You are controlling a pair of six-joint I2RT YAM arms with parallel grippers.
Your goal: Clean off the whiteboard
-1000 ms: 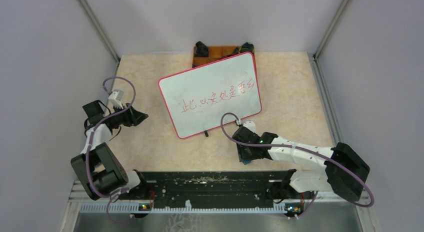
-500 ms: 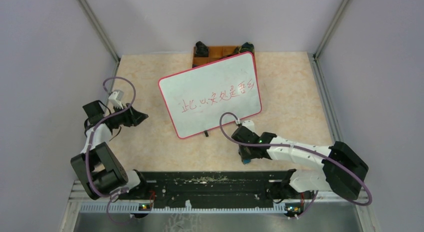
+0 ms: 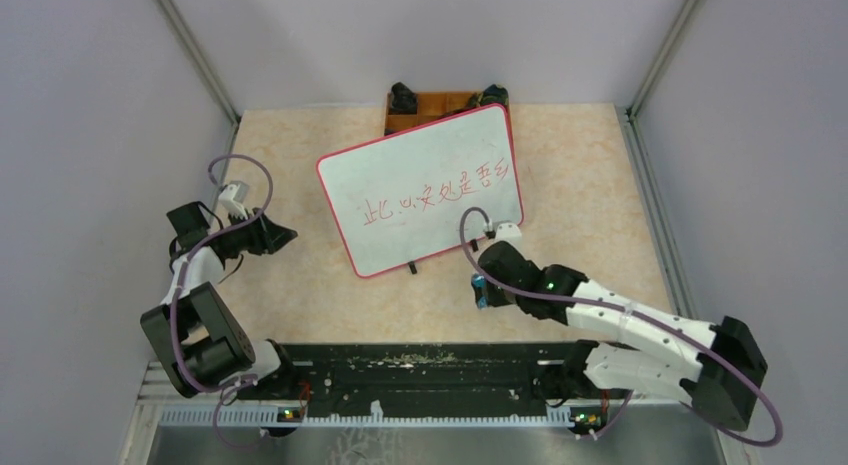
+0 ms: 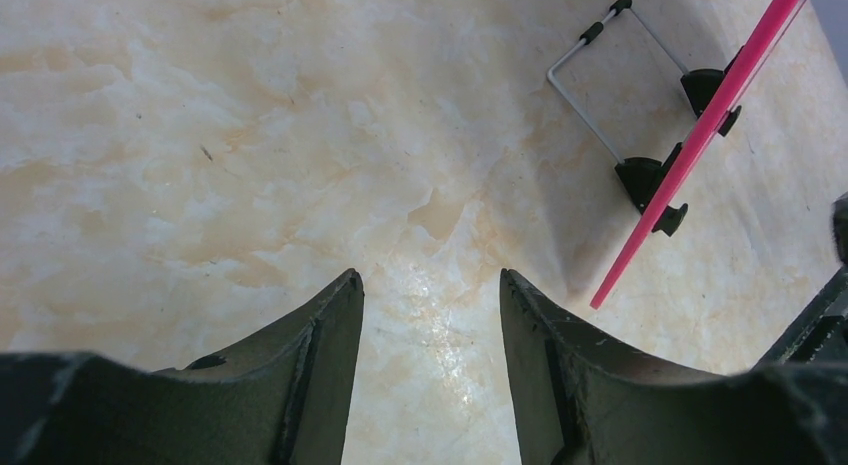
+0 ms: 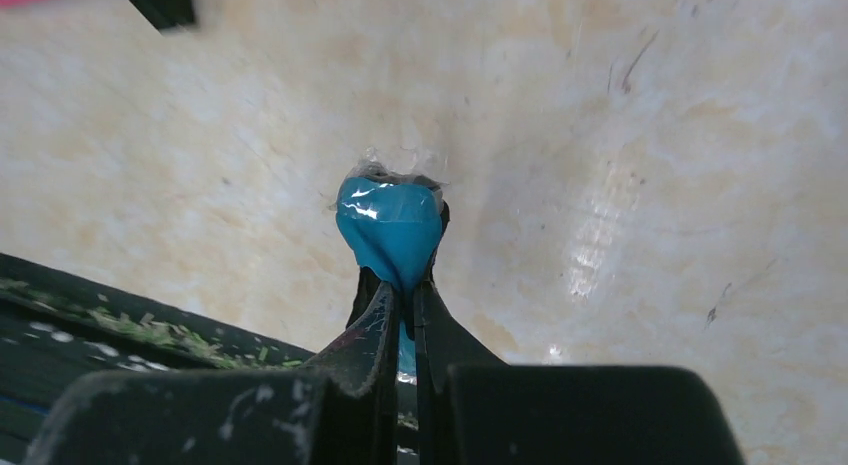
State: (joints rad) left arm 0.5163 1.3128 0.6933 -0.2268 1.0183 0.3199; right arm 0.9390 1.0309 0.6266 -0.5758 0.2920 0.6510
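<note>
Top view: I see the whiteboard (image 3: 420,190) mid-tabletop (image 3: 580,185), turned at an angle, its far right corner over the wooden tray (image 3: 432,107) at the back. Red characters (image 3: 437,197) run across its near half. Left gripper (image 3: 283,233) sits left of the board, apart from it, pointing its way. Right gripper (image 3: 480,290) is just off the board's near edge, below the right end of the writing, with a blue lump (image 3: 479,295) at its tip.

Left wrist: jaws are wide apart with nothing between them, only bare tabletop underneath. The board's red rim cuts across the upper right, edge-on and raised off the tabletop. A wire stand (image 4: 590,75) and black feet (image 4: 650,180) show under it.

Right wrist: jaws are pinched tight on the blue lump, which bulges past the fingertips (image 5: 385,305) with some clear film around it. I can't tell what it is. It's above the tabletop. A blurred bit of red rim and one black foot sit at top left.
</note>
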